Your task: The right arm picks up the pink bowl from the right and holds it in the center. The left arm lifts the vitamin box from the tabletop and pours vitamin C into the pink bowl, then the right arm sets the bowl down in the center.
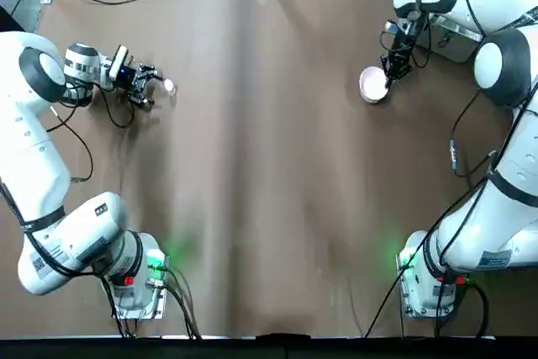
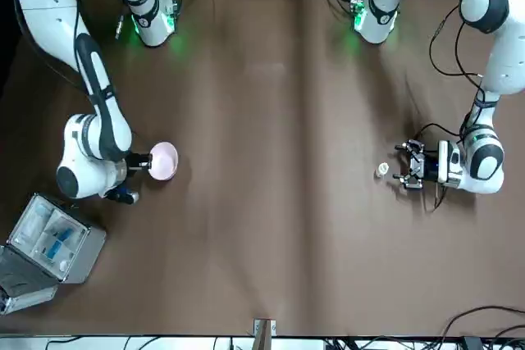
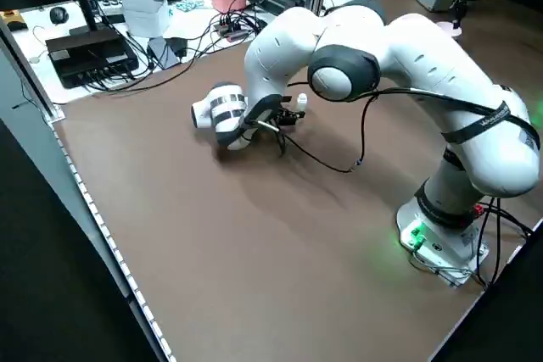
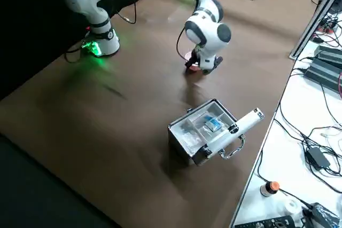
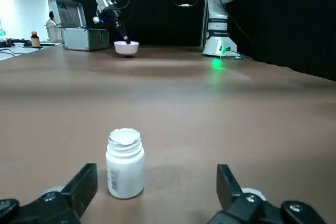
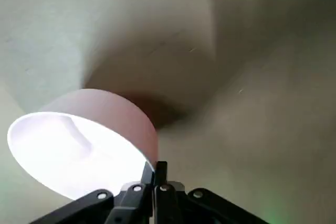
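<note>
We see the right gripper (image 6: 156, 174) pinching the bowl (image 1: 372, 84) by its rim at the table's right, lifting it. The left gripper (image 5: 157, 187), spread wide, faces the box (image 5: 125, 163) standing on the tabletop (image 1: 269, 166), lined up for grasping.

Brown tabletop (image 1: 269, 166); pink bowl held just above it; on it lay small white vitamin box (image 1: 169, 86), open grey case (image 2: 49, 239).
</note>
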Motion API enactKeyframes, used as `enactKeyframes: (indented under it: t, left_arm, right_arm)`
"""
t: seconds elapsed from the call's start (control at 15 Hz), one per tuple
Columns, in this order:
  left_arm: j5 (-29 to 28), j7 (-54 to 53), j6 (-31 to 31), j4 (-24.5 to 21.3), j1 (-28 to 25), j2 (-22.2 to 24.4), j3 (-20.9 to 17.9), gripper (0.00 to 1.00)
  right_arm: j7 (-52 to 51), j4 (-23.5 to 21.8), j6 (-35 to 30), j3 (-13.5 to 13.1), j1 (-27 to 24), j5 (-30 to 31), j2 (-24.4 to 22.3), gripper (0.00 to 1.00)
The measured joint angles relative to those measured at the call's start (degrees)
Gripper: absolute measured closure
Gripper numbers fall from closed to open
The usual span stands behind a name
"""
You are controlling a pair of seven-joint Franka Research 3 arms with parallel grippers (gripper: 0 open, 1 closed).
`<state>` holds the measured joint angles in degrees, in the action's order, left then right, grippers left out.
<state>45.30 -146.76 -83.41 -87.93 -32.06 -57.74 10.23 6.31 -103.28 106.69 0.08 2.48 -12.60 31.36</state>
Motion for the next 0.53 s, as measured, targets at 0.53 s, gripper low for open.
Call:
enactKeyframes:
  t: [0.53]
  left_arm:
    - [0.09, -4.93, -3.47, 0.0, 3.34, -1.66, 0.18, 0.0]
  right_arm:
    - [19.86, 13.21, -14.29, 0.25, 9.49, -7.44, -0.31, 0.98]
